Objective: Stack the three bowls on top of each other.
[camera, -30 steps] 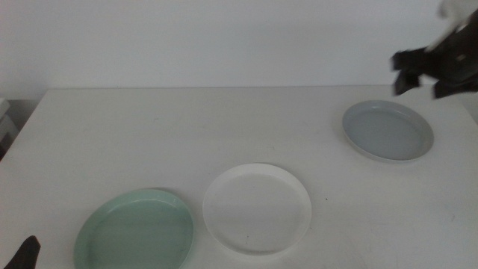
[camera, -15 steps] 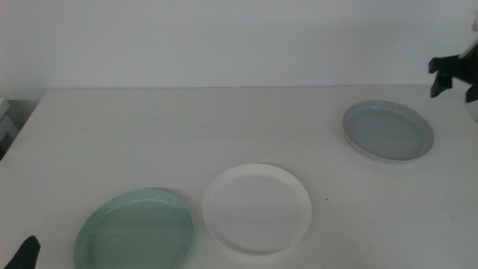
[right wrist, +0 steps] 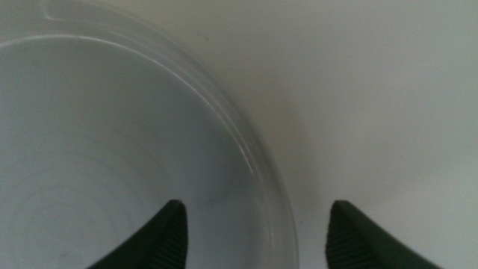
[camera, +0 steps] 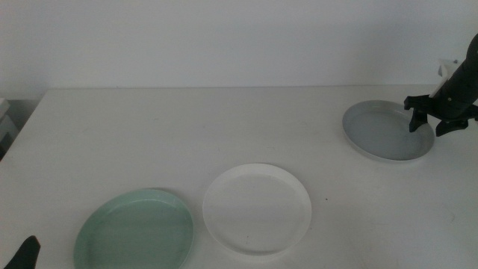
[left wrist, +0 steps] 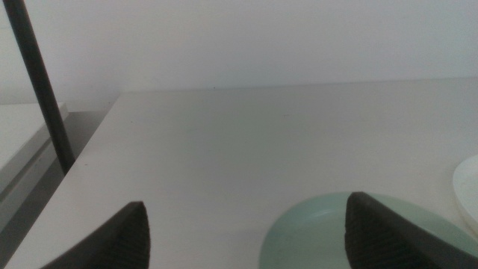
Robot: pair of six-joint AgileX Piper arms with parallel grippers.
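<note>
Since 1 s ago your right gripper (camera: 426, 123) has dropped from above the far-right corner down to the right rim of the pale grey bowl (camera: 385, 133). Its jaws are apart and straddle that rim in the wrist view, one inside the bowl, one outside over the table (camera: 187, 127); nothing gripped yet.

To do this well: go lower till the rim sits deep between the jaws, then close square to the rim, since a shallow edge prob slips if pinched at the tips. Lift level.

Grey bowl is far right, well apart from the others. White bowl (camera: 257, 208) is near centre, w/ the mint green bowl (camera: 137, 230) just beside it on the left.

Left gripper (left wrist: 246, 224) waits at the near-left edge, jaws wide apart, empty, by the green bowl.
</note>
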